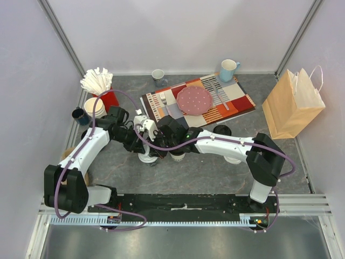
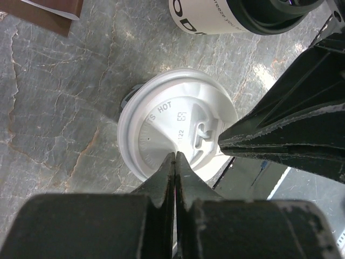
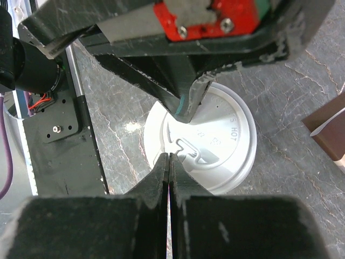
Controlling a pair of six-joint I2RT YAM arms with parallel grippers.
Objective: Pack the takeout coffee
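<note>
Both jaws pressed together over the white-lidded cup [image 2: 167,129]: light, crushable paper; you should pinch its wall below the lid, gently.

two grippers: the left gripper [image 2: 176,155] and the right gripper [image 3: 170,156]. two lidded takeout cups: one white-lidded cup [image 2: 172,127], one black-lidded cup [image 2: 215,16]. three mugs: a light blue mug [image 1: 228,70], a grey mug [image 1: 158,76], a dark mug [image 1: 81,116]. one paper bag [image 1: 291,105], one pink plate [image 1: 194,100], one striped placemat [image 1: 237,102], two utensils [image 1: 163,99], one stack of spare cups [image 1: 94,107], one red holder [image 1: 109,99] of white sticks [image 1: 97,81].
</note>
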